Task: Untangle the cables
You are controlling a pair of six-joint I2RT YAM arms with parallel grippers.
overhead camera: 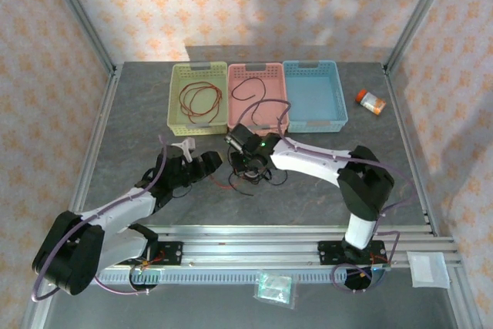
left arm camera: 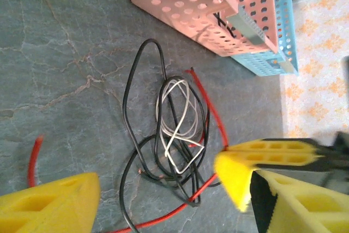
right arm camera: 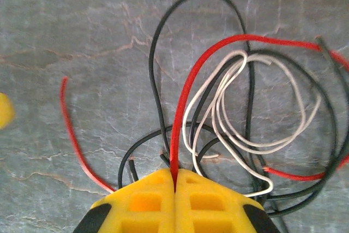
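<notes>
— What are the cables [overhead camera: 250, 178] like?
— Thin, smooth, round strands in a loose heap on the grey, veined table [overhead camera: 139, 121]. They lie just near of the pink basket [overhead camera: 276, 82], about mid-table. From above they read as a dark scribble
— And close up?
— The right wrist view sorts the colours. A red cable [right arm camera: 188, 91] arcs over the top, a white cable [right arm camera: 240, 129] folds in narrow loops, and a black cable [right arm camera: 157, 42] rings both. A second red strand [right arm camera: 71, 129] lies apart to the left
— The right gripper [right arm camera: 175, 181]?
— Its blocky yellow fingers [right arm camera: 142, 200] have moulded square hollows. They are pressed together with the red cable pinched in the seam
— The left gripper [left arm camera: 169, 189]?
— Spread wide, one finger on each side of the heap, gripping nothing
— What does the top view add?
— Three perforated plastic baskets in a row at the far side. The yellow-green basket [overhead camera: 174, 98] on the left holds a coiled red cable [overhead camera: 202, 98]. The pink one in the middle holds a dark cable [overhead camera: 246, 86]. The blue basket [overhead camera: 314, 98] is on the right, with an orange bottle [overhead camera: 370, 101] lying on the table beyond it
</notes>
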